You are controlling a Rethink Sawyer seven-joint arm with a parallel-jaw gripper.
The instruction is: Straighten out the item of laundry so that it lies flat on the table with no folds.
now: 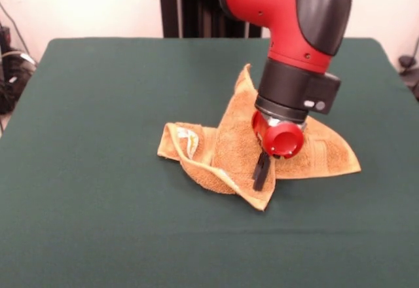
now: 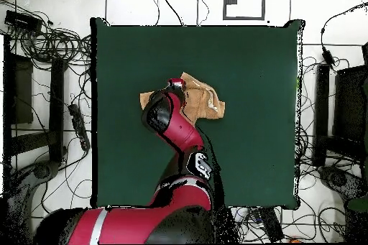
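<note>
On one table (image 1: pixel 78 170): one crumpled towel (image 1: pixel 229 150), my gripper (image 1: pixel 261 171).

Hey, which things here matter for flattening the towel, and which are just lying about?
For the job:
towel, crumpled and folded over
green table
my gripper, down on the towel

Just lying about:
cables on the floor
dark equipment beside the table

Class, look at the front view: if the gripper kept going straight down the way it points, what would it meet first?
Most likely the towel: the gripper points down at a folded flap, seemingly at or touching the cloth, with the table beneath. Exact depth is unclear.
</note>
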